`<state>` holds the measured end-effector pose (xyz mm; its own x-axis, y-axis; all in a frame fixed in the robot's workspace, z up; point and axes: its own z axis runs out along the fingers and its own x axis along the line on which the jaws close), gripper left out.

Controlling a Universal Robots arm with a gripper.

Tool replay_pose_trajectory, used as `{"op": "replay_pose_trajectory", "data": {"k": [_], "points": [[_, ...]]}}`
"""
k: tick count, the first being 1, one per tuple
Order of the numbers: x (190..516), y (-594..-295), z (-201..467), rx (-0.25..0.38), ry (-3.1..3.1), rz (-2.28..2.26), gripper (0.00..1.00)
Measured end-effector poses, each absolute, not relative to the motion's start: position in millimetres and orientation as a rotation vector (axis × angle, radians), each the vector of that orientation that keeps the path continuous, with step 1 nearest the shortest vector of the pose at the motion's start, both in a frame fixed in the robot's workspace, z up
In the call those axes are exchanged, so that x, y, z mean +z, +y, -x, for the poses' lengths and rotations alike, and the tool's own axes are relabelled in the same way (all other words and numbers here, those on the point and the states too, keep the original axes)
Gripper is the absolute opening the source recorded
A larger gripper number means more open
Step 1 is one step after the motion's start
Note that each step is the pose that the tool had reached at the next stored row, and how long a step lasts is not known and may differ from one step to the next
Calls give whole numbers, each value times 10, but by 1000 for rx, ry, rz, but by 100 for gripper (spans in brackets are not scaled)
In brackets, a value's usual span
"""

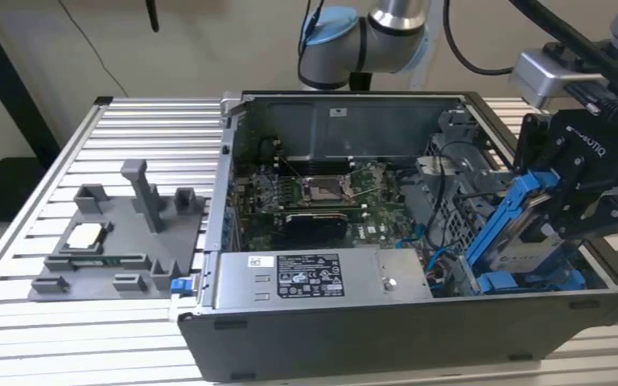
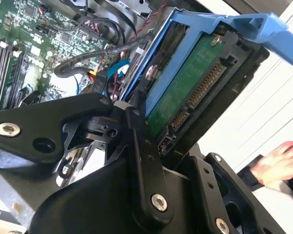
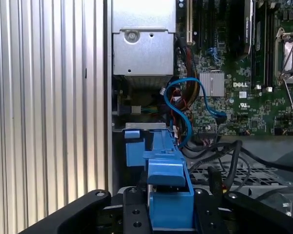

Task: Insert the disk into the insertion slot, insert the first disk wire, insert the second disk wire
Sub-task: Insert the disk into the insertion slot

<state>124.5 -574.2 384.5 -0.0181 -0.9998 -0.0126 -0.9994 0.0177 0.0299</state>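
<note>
the open computer case point(image 1: 395, 338) lies on a slatted table point(image 1: 30, 338) and holds one green circuit board point(image 1: 320, 193), one grey power supply box point(image 1: 320, 277) and a tangle of cables point(image 3: 178, 105). the gripper point(image 1: 554, 225) has its jaws clamped on the one disk point(image 1: 504, 229), which is steeply tilted at the exterior view's right, its lower end dipping into the case. one grey tray point(image 1: 116, 241) sits beside the case.

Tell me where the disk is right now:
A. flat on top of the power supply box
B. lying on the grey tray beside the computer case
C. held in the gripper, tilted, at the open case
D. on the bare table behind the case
C: the gripper is clamped on the disk, holding it tilted at the exterior view's right end of the open case.
</note>
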Motion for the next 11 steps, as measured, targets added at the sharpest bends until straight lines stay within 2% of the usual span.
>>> {"op": "replay_pose_trajectory", "data": {"k": [11], "points": [[3816, -5742, -1245, -47, -2233, -2193, 33]]}}
